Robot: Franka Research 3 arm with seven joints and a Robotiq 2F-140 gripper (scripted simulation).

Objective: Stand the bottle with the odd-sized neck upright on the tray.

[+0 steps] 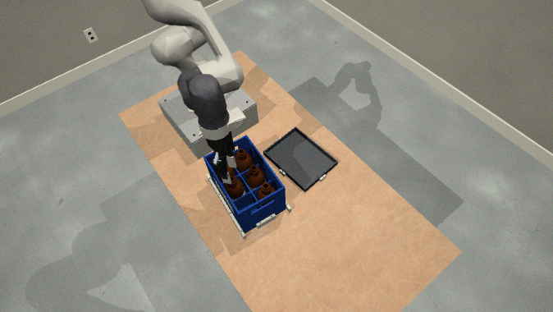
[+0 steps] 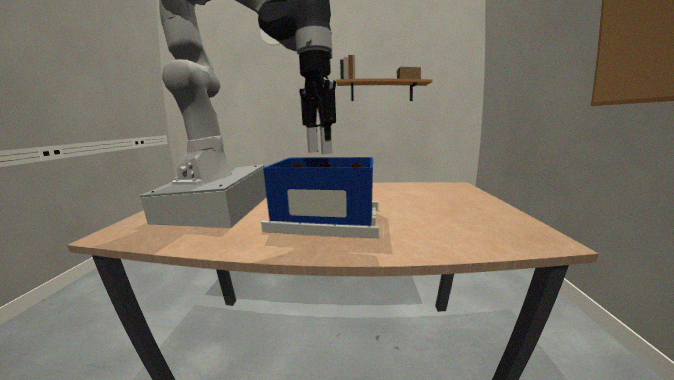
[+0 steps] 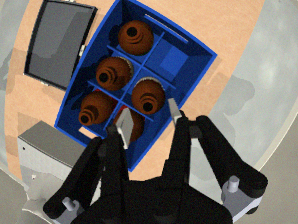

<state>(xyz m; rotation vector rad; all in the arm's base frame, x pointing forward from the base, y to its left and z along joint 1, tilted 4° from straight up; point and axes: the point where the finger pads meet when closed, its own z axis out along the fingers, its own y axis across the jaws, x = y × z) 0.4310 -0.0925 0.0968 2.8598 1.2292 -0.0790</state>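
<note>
Gripper [image 1: 229, 171] [image 2: 319, 150] [image 3: 150, 112] part-open, empty, above crate [image 1: 268, 213] [image 2: 360, 195] [image 3: 199, 84]; centre over chosen neck, lower straight, don't bump neighbouring bottles [image 1: 255, 177] [image 3: 148, 95].

Lab-like room, robot arm [image 1: 223, 61] [image 2: 192, 105] bolted on table [image 1: 328, 230] [image 2: 450, 225], wall sockets [image 1: 90, 35] [image 2: 51, 152], bare grey floor [image 1: 472, 144] [image 2: 300, 340]

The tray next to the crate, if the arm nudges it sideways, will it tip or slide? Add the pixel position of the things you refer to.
The tray [image 1: 290, 176] [image 3: 32, 76] looks wide and low, so it probably wouldn't tip. Small pale blocks sit against two of its edges and might resist sliding there. Its straight, thin rim suggests it's fairly stiff.
</note>
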